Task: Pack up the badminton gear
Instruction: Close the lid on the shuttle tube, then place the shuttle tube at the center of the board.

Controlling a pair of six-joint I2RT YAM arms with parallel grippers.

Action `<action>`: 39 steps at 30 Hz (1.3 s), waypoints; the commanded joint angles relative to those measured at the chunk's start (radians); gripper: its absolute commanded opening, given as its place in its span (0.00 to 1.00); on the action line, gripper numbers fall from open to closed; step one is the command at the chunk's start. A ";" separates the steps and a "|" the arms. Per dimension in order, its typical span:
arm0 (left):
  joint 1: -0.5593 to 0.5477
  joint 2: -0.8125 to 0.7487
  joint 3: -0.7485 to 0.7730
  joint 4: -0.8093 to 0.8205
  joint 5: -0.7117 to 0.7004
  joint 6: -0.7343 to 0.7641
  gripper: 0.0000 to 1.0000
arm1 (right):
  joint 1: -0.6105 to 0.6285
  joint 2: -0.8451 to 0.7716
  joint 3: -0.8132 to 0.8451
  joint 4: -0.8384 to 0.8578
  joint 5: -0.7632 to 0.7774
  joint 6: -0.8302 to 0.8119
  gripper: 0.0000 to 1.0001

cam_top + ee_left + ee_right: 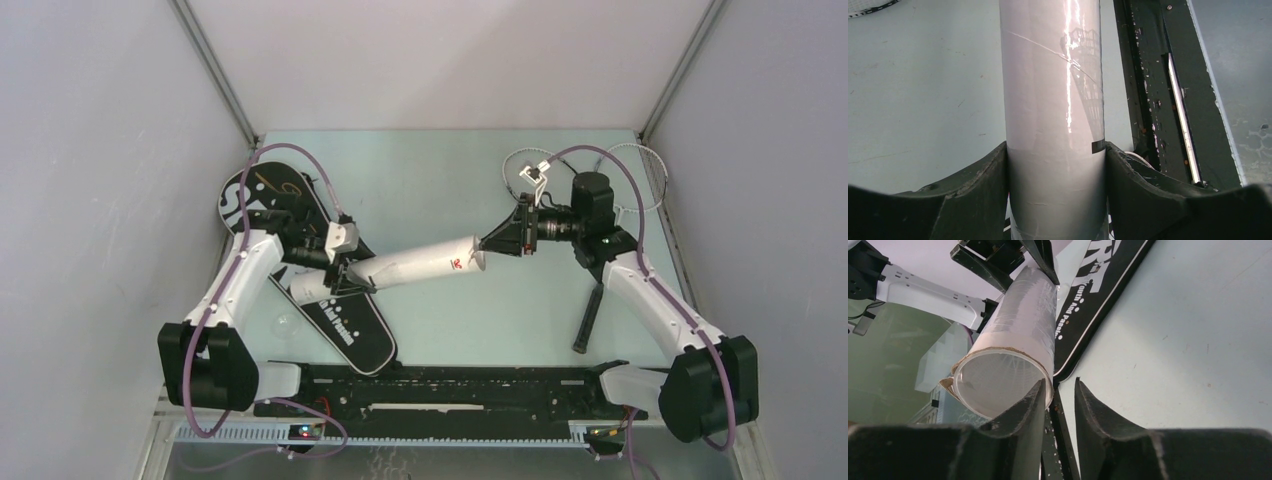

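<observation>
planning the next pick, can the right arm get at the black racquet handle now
Probably yes: the racquet handle lies uncovered close by, and the right tool holds nothing.
</observation>
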 commanded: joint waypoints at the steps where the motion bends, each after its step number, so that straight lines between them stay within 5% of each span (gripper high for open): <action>1: -0.017 -0.005 0.054 0.005 0.071 0.001 0.38 | -0.044 -0.049 0.036 -0.074 -0.029 -0.081 0.38; 8: -0.018 0.005 0.076 0.069 0.011 -0.098 0.38 | -0.103 -0.091 0.090 -0.255 -0.047 -0.232 0.49; 19: -0.189 0.027 0.057 0.503 -0.329 -0.578 0.37 | -0.153 -0.172 0.191 -0.556 0.125 -0.484 0.66; 27: -0.380 0.324 0.248 0.507 -0.472 -0.570 0.38 | -0.207 -0.200 0.190 -0.659 0.209 -0.533 0.67; 39: -0.565 0.669 0.520 0.533 -0.570 -0.636 0.42 | -0.400 -0.225 0.135 -0.741 0.138 -0.581 0.66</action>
